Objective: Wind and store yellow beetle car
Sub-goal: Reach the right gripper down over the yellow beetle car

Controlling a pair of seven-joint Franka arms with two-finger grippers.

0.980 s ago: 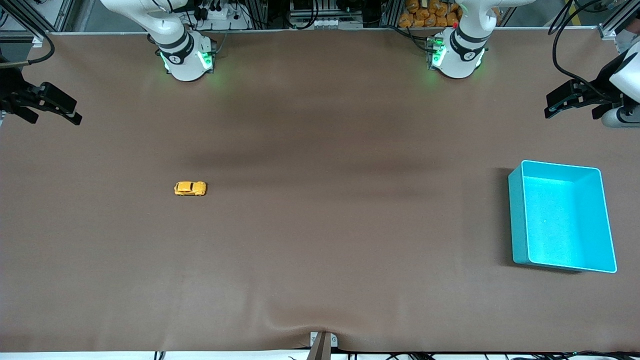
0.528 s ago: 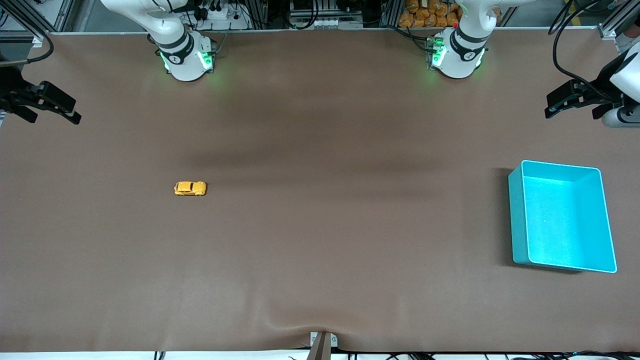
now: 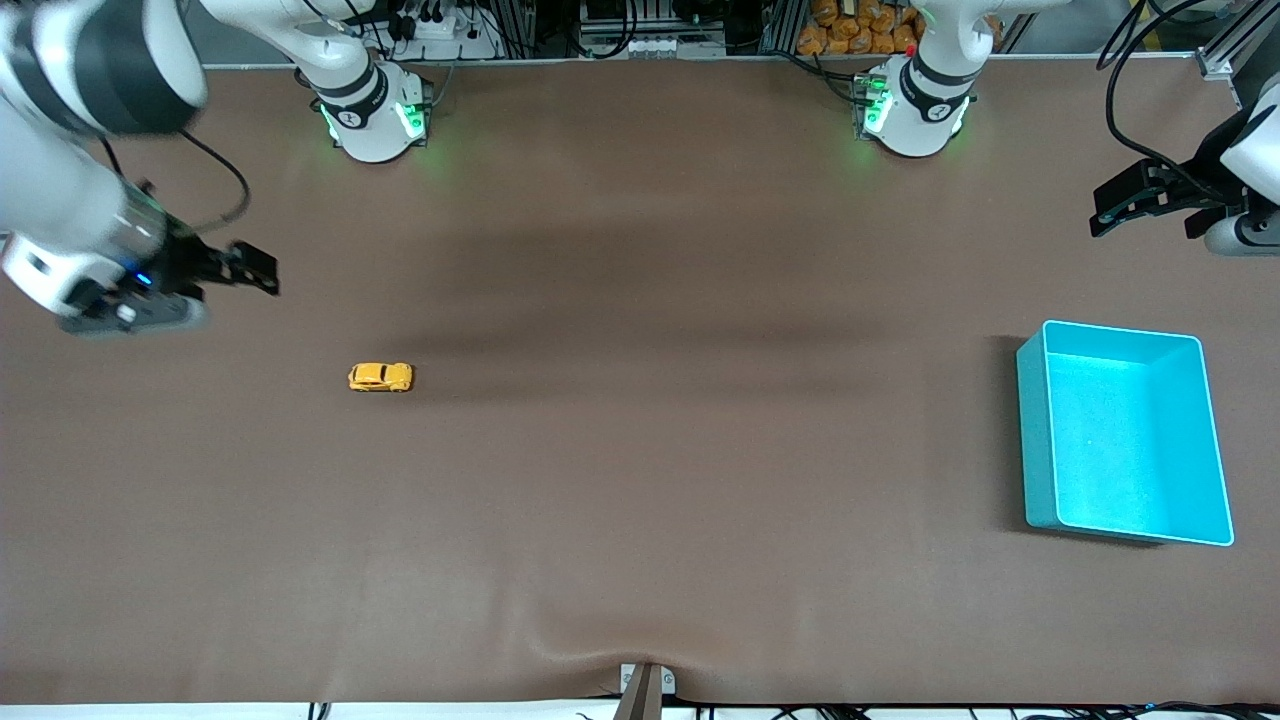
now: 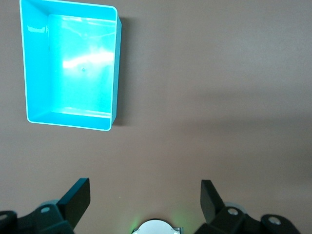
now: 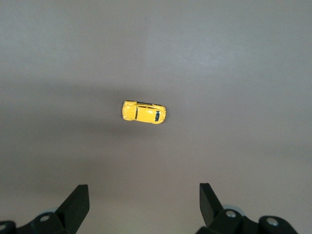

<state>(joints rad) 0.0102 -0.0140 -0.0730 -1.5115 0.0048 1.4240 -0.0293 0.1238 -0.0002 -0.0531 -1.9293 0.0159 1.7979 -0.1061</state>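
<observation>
Altogether, one yellow beetle car (image 3: 380, 377) and one teal bin (image 3: 1128, 432) sit on the brown counter (image 3: 640, 480), worked by two arms. Both pincers are spread fully wide and hold nothing: the right pincer (image 3: 258, 270) hangs over bare counter at the right arm's end, while the left pincer (image 3: 1120, 205) waits over the left arm's end, above the counter near the bin. Resting on its wheels, the car lies near the right pincer, untouched, well apart from the bin.
</observation>
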